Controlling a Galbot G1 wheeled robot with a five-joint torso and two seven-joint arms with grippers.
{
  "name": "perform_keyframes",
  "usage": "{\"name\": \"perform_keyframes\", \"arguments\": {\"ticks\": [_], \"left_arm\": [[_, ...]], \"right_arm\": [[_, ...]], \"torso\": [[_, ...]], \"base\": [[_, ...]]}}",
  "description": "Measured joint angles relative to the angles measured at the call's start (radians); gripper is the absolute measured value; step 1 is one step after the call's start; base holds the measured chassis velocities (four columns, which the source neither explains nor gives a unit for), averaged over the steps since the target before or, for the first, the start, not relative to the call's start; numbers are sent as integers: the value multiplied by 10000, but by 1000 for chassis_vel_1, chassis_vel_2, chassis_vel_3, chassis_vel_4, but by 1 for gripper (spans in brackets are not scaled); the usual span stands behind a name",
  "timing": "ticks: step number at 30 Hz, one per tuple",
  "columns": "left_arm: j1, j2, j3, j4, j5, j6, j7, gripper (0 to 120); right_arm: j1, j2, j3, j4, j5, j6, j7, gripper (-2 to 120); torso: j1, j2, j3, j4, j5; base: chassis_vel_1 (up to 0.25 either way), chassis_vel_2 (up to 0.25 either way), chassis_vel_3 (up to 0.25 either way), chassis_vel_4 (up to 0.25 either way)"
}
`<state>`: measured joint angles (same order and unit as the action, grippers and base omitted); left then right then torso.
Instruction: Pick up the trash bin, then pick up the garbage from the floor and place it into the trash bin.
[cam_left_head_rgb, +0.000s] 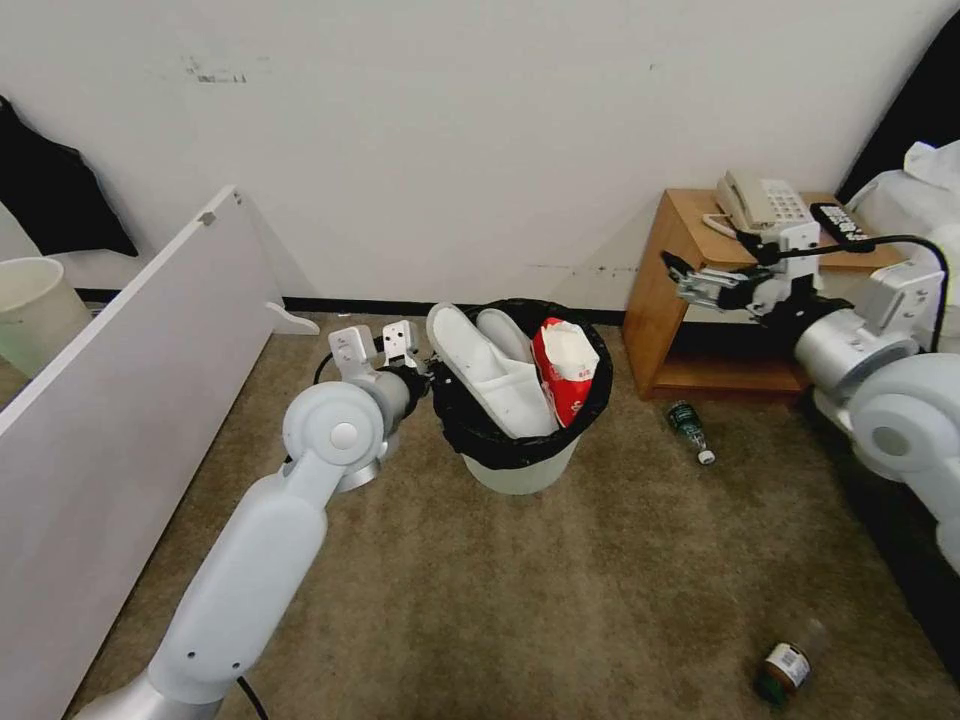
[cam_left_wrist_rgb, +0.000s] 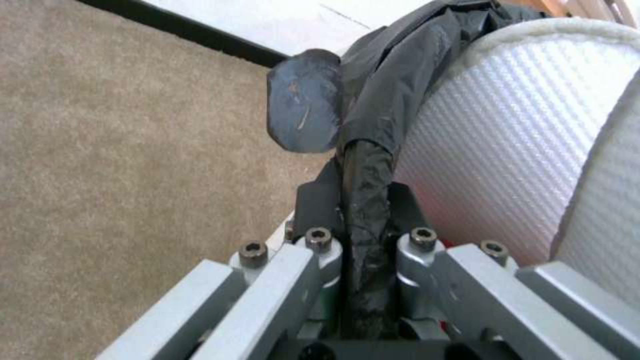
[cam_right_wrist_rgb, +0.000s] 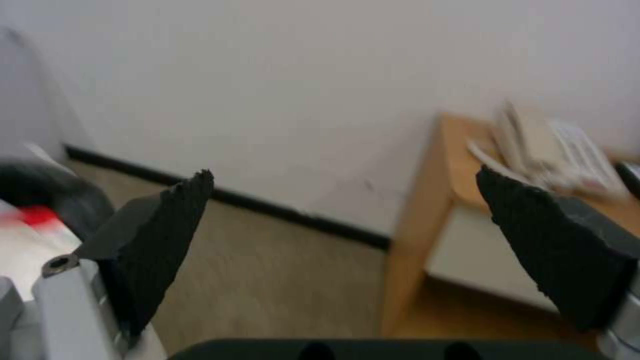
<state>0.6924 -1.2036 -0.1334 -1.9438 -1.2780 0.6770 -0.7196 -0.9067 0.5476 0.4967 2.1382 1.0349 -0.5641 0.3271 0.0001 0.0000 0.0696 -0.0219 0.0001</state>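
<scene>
- A brown carpeted floor (cam_left_head_rgb: 480, 600) runs to a plain white wall, with a small wooden side table (cam_left_head_rgb: 680, 300) at the far right and a white board leaning along the left.
- The small round white plastic trash bin (cam_left_head_rgb: 520, 470), lined with a black bag folded over its rim, stands on the carpet near the middle, toward the wall.
- Inside it, two white slippers (cam_left_head_rgb: 485, 370) stand on end beside a red-and-white wrapper (cam_left_head_rgb: 565, 370), so much of the litter looks gathered.
- The left gripper (cam_left_wrist_rgb: 363, 220) is at the bin's left rim, its fingers pressed together on the bag-covered edge, which looks like a grip for carrying the bin along.
- The right gripper (cam_right_wrist_rgb: 347, 220) hangs in the air in front of the side table, its black pads spread wide and holding nothing.
- A green-labelled bottle (cam_left_head_rgb: 692, 430) lies on the carpet just right of the bin, near the table's foot.
- A second bottle (cam_left_head_rgb: 790, 665) lies at the near right, well apart from the bin; both seem left to collect.
</scene>
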Motion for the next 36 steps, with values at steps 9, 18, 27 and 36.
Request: {"name": "perform_keyframes", "arguments": {"ticks": [9, 18, 27, 36], "left_arm": [[184, 306, -146, -274, -95, -21, -83, 4], [302, 396, -208, -392, -117, -24, -93, 4], [287, 447, -266, -400, -183, -26, -94, 4], [303, 476, -317, -364, -212, -26, -71, 4]], "right_arm": [[-498, -254, 172, 492, 2177, -1794, 2098, 100], [-1632, -1034, 914, 366, 2460, -1824, 2246, 100], [-4275, -2149, 2618, 112, 2651, -1771, 2191, 100], [-6187, -2374, 3267, -486, 2471, -1740, 2161, 100]], "torso": [[0, 0, 0, 3, -1], [0, 0, 1, 2, 2], [0, 0, 0, 2, 1], [0, 0, 0, 3, 1]], "base": [[0, 0, 0, 0], [0, 0, 0, 0], [0, 0, 0, 0], [0, 0, 0, 0]]}}
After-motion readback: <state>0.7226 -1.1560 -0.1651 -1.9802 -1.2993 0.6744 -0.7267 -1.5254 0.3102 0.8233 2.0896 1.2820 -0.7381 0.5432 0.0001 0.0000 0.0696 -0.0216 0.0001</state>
